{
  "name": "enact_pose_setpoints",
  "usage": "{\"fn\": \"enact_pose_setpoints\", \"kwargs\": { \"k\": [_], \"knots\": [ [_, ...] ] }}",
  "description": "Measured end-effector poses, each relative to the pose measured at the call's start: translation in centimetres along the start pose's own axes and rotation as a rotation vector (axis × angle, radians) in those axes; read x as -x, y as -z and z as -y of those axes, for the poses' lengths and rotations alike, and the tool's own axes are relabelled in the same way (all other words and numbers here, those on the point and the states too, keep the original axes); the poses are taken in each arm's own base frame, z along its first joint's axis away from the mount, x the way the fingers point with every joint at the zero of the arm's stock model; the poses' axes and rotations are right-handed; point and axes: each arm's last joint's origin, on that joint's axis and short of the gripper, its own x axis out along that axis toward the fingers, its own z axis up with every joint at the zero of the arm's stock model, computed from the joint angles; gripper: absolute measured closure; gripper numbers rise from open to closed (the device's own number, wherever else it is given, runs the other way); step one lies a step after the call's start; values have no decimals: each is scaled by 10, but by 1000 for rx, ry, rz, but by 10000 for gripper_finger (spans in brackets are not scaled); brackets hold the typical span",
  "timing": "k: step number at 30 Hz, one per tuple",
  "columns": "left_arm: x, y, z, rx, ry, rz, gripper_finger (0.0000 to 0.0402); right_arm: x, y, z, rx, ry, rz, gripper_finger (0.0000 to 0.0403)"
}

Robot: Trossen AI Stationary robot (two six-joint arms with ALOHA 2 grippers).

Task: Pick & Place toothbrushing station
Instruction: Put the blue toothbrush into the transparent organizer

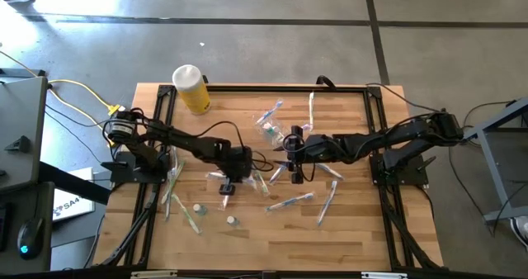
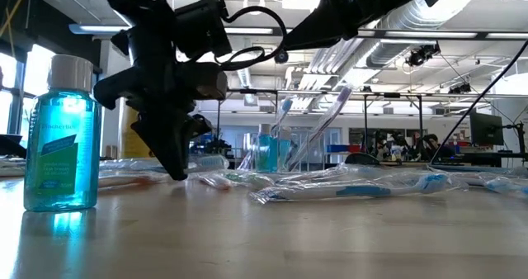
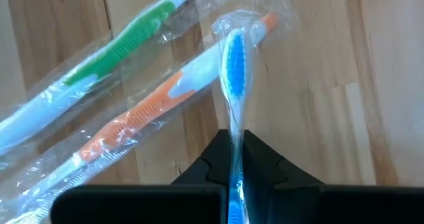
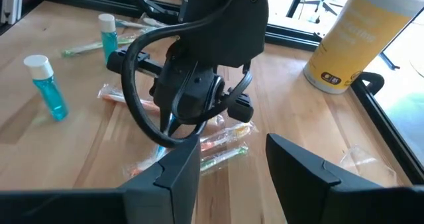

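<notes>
My left gripper (image 3: 235, 154) points steeply down at the table's middle (image 1: 227, 188) and is shut on a blue toothbrush (image 3: 233, 61) in a clear wrapper. Beside it lie a wrapped orange toothbrush (image 3: 142, 114) and a wrapped green one (image 3: 122, 48), flat on the wood. More wrapped toothbrushes (image 1: 290, 202) are scattered over the table. A clear holder cup (image 2: 289, 151) with brushes standing in it shows behind them in the low view. My right gripper (image 4: 232, 161) hangs open above the table, right of the left one (image 1: 290, 167), with nothing between its fingers. My left gripper pinches the blue toothbrush through its wrapper between its two fingers, on the stem just behind the bristle head (image 3: 234, 134). The fingers come from above, slanting down, and lie along the brush. The head sticks out past the fingertips; I cannot tell whether it is clear of the table.
A yellow cylinder with a white cap (image 1: 191, 87) stands at the far left corner. Small blue bottles stand near the front (image 2: 62, 134) (image 1: 232, 220). A black frame (image 1: 375, 130) runs along the table's sides and far edge.
</notes>
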Motion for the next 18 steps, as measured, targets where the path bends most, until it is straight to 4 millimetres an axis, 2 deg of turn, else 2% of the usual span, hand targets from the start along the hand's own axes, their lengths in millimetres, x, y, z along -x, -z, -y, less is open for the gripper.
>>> {"fn": "enact_pose_setpoints", "kwargs": {
  "k": [9,18],
  "knots": [
    [13,-14,0,14,-60,-55,396,5,-1,-14,69,29,-17,239],
    [46,-42,1,17,-154,-115,396,26,-5,-34,191,172,-58,239]
  ]
}}
